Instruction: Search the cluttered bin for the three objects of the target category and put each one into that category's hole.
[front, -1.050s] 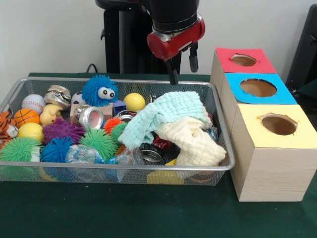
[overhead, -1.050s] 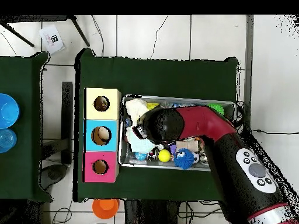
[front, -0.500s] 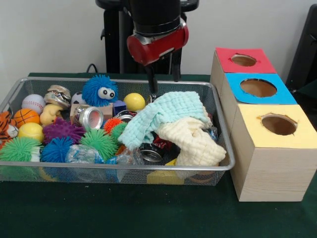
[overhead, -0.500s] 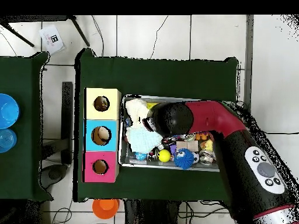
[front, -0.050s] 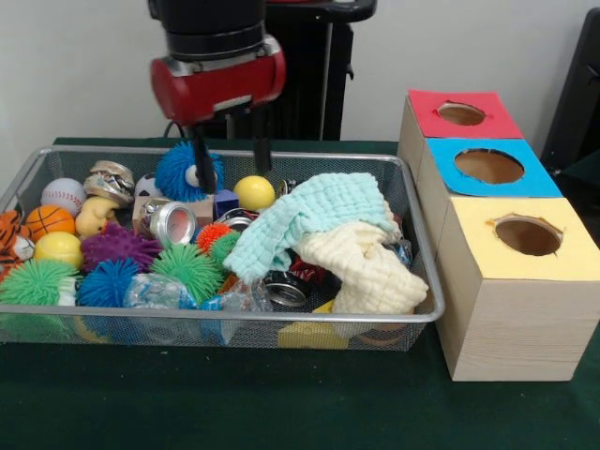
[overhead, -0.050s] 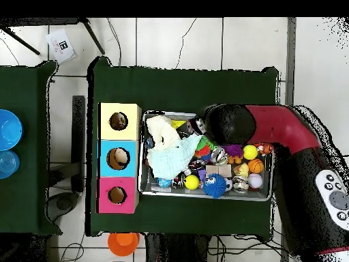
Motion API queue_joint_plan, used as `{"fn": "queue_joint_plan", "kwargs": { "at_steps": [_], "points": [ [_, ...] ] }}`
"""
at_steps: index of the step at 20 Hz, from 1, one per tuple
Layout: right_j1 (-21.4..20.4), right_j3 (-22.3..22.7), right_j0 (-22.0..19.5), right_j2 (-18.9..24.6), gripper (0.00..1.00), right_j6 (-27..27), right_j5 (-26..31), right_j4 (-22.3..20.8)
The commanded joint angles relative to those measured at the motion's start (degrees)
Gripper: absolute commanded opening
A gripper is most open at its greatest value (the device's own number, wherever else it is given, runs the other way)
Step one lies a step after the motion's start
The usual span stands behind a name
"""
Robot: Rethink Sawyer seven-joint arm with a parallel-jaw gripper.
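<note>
Pincer (front, -0.050s: 228, 155) hangs high over the near side of the wire bin (front, -0.050s: 420, 281), fingers spread, nothing between them — one finger in front of the blue fuzzy toy with googly eyes (front, -0.050s: 178, 169), the other nearly in front of the yellow ball (front, -0.050s: 254, 192). Mint cloth (front, -0.050s: 314, 217) and cream cloth (front, -0.050s: 370, 267) lie heaped at the bin's end nearest the boxes. Red box (front, -0.050s: 461, 114), blue box (front, -0.050s: 488, 167), yellow box (front, -0.050s: 525, 236) stand in a row on the green worktop (front, -0.050s: 281, 403), each with a hole on top. Target category cannot be told.
</note>
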Motion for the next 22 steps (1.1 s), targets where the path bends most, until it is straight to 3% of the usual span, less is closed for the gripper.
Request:
{"fn": "queue_joint_plan", "kwargs": {
  "at_steps": [1, 7, 13, 16, 22],
  "points": [
    [5.79, -6.68, -2.27, -1.49, 1.00, -10.88, 6.05, -4.54],
    [10.12, -10.29, -4.35, -0.06, 1.00, -15.43, 4.71, -6.88],
    [14.17, -15.03, -5.56, 1.12, 1.00, -20.44, 7.72, -8.63],
    [15.46, -18.83, -3.84, -1.06, 1.00, -23.35, 12.49, -12.65],
    [16.40, -22.03, -1.50, -3.86, 1.00, -24.60, 16.43, -19.35]
  ]
}}
